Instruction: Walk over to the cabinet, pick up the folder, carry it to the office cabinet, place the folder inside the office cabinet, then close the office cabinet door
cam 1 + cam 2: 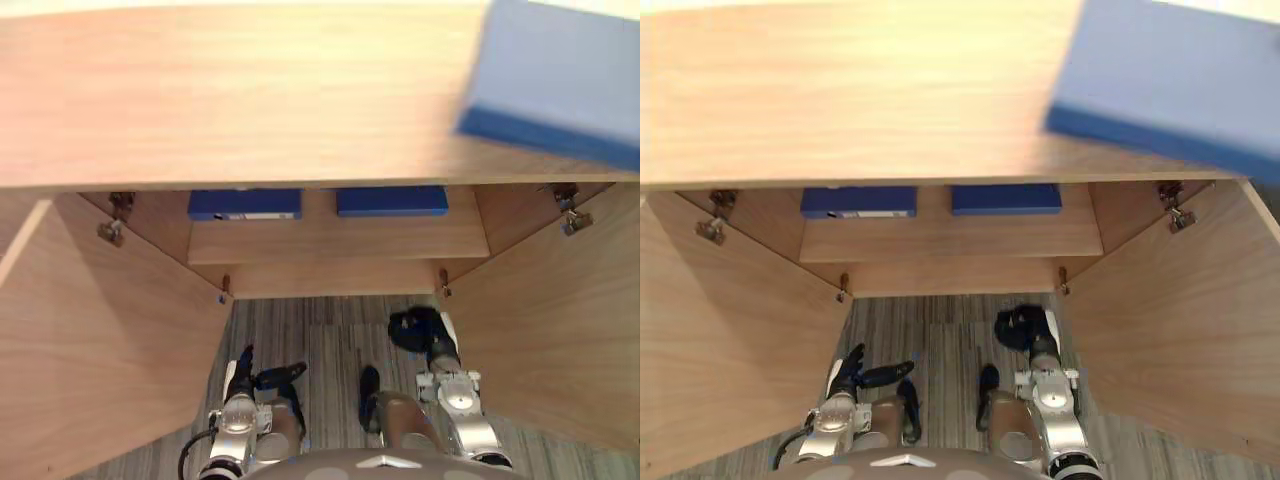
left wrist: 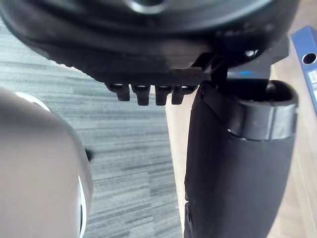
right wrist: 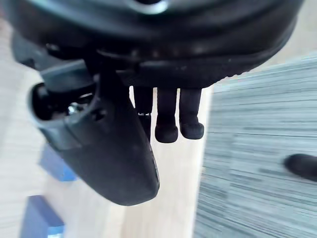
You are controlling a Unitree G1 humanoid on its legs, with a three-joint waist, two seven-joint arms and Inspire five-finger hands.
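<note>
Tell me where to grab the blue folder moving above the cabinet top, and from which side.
Probably best to grip the blue folder by its near long edge, the darker band facing the robot. Come from the front with the right hand, since the folder is moving in the air above the right of the cabinet top. Its broad flat face offers no hold from above.

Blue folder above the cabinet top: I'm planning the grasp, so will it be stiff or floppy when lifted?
Probably stiff: the folder shows a flat face and a thick, straight edge, like a binder. The smooth cover may slip. Weight is unclear; contents are hidden.
</note>
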